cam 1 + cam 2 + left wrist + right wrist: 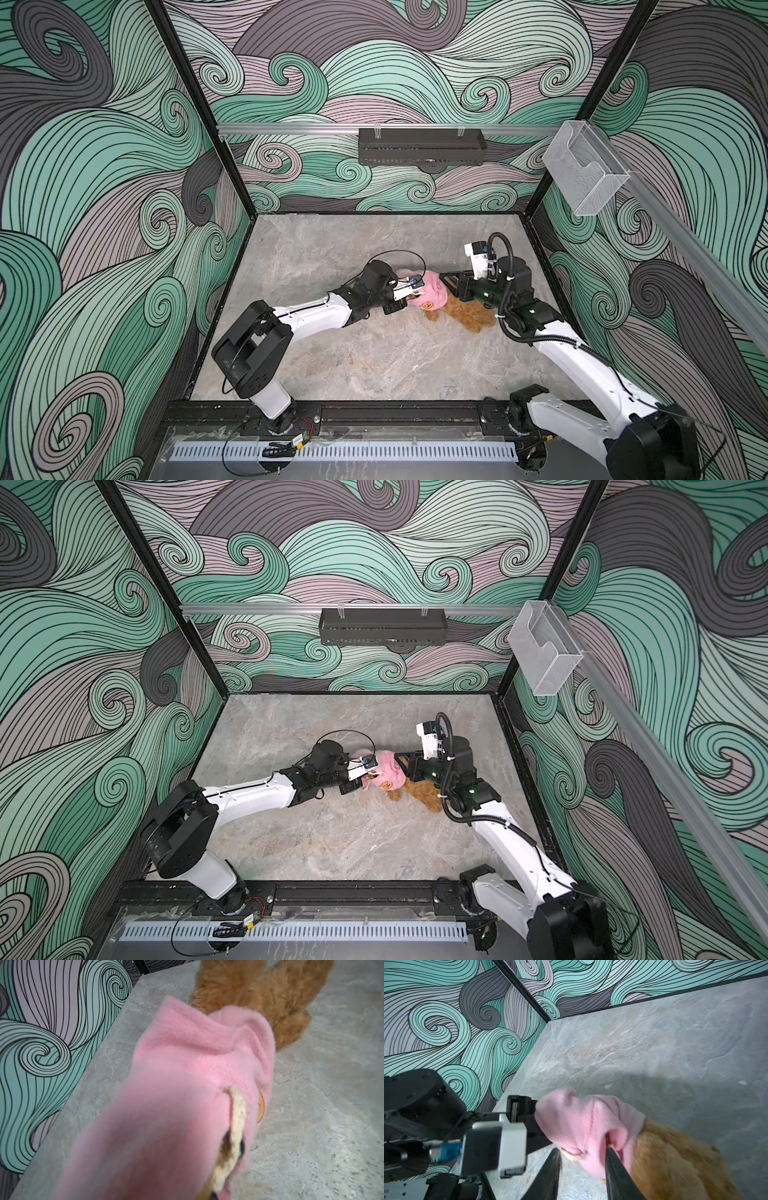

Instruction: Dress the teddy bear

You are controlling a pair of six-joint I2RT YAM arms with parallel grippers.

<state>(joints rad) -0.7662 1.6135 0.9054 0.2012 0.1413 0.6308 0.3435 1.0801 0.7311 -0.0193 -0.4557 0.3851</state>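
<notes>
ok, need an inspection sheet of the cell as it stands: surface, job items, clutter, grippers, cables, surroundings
Surface: grey stone-look tabletop, only the job's things on it.
Job's things: teddy bear lying on the tabletop; pink garment pulled over its head end, lower body and legs uncovered.
Clutter: nothing seen.
Grippers: left gripper shut on the pink garment's edge, tips buried in the fleece; right gripper open, jaws empty above the garment.
Cables: thin black cable loop above the left wrist; black corrugated hose on the right arm; neither touches the bear.
Surroundings: swirl-patterned walls; black tray on the back rail; clear holder on the right rail.
</notes>
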